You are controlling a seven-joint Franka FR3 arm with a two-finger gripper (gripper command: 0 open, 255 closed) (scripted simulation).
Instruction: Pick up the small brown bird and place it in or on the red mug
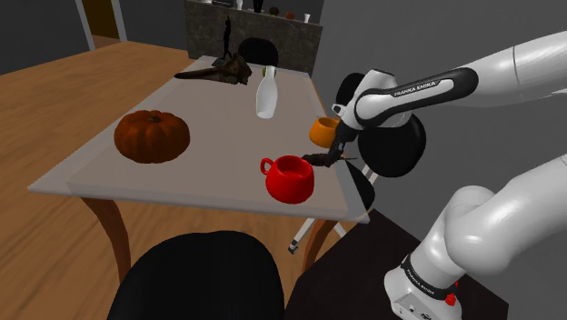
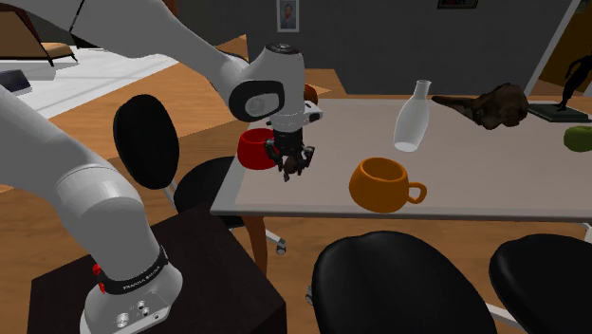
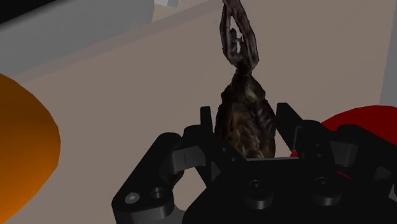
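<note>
The small brown bird (image 3: 245, 111) is clasped between my black fingers (image 3: 287, 122), its thin dark end pointing away from the hand. My gripper (image 1: 337, 155) is shut on the bird (image 1: 321, 161) just above the table, beside the red mug (image 1: 291, 178) on the shoulder view's right. In the second exterior view the gripper (image 2: 290, 155) hangs with the bird (image 2: 295, 167) right next to the red mug (image 2: 253, 149). The mug's rim (image 3: 364, 119) shows close beside one finger.
An orange mug (image 1: 323, 131) stands just behind the gripper. A white vase (image 1: 266, 95), a pumpkin (image 1: 152, 136) and a dark brown sculpture (image 1: 221, 69) share the grey table (image 1: 82, 173). Black chairs (image 2: 398, 280) ring the table; a green object (image 2: 578, 138) sits far off.
</note>
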